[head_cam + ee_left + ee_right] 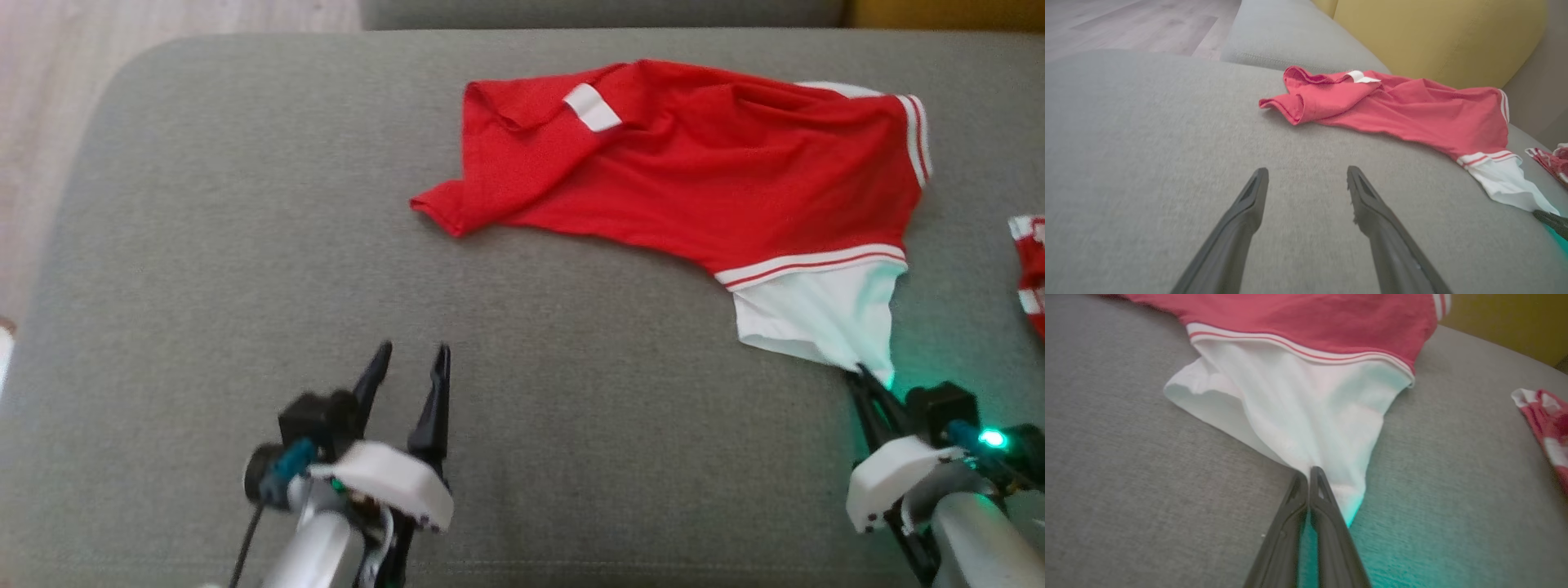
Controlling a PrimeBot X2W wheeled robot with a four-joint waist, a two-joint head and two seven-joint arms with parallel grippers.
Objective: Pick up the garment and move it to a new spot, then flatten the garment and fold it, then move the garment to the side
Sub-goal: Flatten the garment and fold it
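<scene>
A red garment [702,171] with white striped trim and a white sleeve lies crumpled across the far right of the grey cushion [245,245]. My right gripper [859,374] is shut on the tip of the white sleeve [1310,416], its fingers [1306,498] pressed together on the fabric edge. My left gripper [412,355] hovers open over bare cushion at the lower left, well away from the garment [1392,110], with nothing between its fingers [1255,192].
Another red-and-white piece of cloth [1030,269] lies at the cushion's right edge. A yellow backrest [1433,36] rises behind the cushion. Pale wooden floor [33,122] lies beyond the cushion's left edge.
</scene>
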